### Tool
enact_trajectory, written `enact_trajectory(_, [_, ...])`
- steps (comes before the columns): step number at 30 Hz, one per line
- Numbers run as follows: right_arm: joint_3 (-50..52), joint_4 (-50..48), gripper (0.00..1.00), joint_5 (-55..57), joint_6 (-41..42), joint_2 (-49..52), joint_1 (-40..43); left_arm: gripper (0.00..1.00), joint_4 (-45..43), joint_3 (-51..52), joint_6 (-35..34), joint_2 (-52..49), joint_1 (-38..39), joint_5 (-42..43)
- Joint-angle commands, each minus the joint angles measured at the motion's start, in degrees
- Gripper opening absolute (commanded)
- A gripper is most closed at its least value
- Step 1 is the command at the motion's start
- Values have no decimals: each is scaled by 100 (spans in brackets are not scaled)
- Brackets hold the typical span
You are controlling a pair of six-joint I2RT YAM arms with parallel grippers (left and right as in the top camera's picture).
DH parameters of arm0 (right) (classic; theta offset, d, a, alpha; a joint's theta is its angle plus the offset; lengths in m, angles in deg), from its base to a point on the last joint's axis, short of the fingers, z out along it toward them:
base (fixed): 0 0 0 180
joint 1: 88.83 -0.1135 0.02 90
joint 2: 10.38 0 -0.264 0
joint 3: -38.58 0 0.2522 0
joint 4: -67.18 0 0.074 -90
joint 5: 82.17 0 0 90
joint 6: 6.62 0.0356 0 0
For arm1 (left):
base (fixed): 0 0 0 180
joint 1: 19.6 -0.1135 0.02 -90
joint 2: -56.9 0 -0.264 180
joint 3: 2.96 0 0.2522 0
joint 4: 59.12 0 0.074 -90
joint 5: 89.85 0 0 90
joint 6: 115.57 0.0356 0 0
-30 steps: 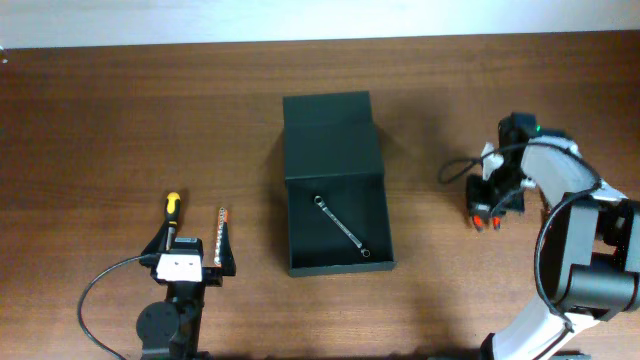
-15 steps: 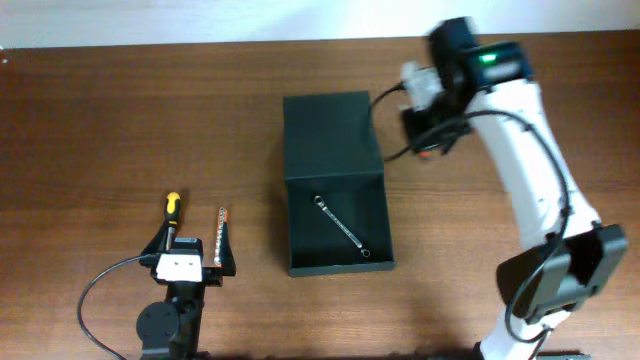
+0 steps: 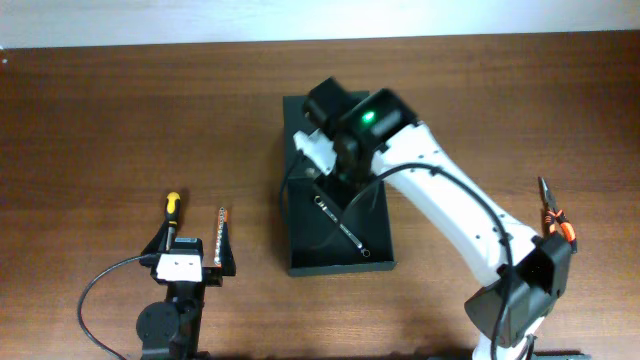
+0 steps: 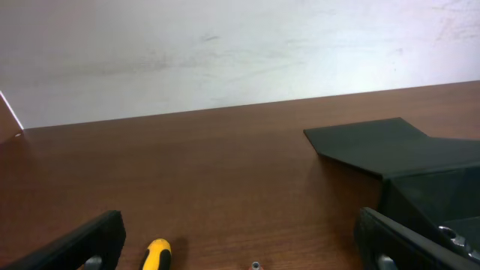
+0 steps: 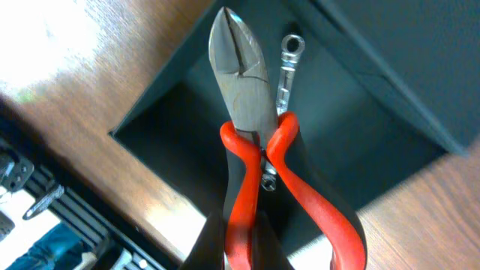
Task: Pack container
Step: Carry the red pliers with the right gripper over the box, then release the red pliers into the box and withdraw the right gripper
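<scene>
Change: within the last second the right arm swings from the right side of the table (image 3: pixel 120 110), past the far corner of the box, to directly above the container (image 3: pixel 338 266).
Right gripper: the right gripper (image 5: pixel 244 236) is clamped on the red handles of a pair of diagonal cutters (image 5: pixel 244 97), nose pointing away from the wrist.
Cutters over tray: in the right wrist view the cutter head hangs over the open tray, just beside the wrench (image 5: pixel 287 67) and not yet resting on the floor.
Container: it sits at the middle of the table, lid flap (image 3: pixel 325 108) folded back flat on the far side, tray open towards the robot.
Already packed: one wrench (image 3: pixel 342 228) lies diagonally on the tray floor.
Left gripper: the left gripper (image 3: pixel 190 252) stands wide open and empty, parked at the near left, well apart from the box.
Still outside: a yellow-handled screwdriver (image 3: pixel 172 207) and a slim metal bit (image 3: pixel 222 224) lie just ahead of the left fingers; orange-handled pliers (image 3: pixel 550 208) lie near the right arm's base.
Meaning: carrying seems done; lowering and letting go probably come next, clear of the wrench.
Progress: roughly a quarter, judging by the tools left out.
</scene>
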Motion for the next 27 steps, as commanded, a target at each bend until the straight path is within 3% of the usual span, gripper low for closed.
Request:
enact_trajectory(1, [566, -299, 4, -37, 514, -61, -92, 99, -9, 42, 111, 33, -33, 24])
enact_trajectory(5, [1311, -938, 4, -57, 837, -61, -42, 99, -9, 42, 111, 33, -33, 24])
enact_trajectory(19, [3331, -2900, 5, -79, 750, -61, 105, 99, -9, 42, 111, 33, -33, 24])
enact_trajectory(21, [3375, -2927, 12, -79, 750, -61, 153, 99, -9, 42, 111, 33, -33, 24])
enact_trajectory(23, [3375, -2927, 25, -81, 750, -61, 223, 99, -9, 42, 111, 33, -33, 26])
enact_trajectory(27, [3373, -2927, 66, -81, 752, -61, 330, 99, -9, 42, 111, 33, -33, 24])
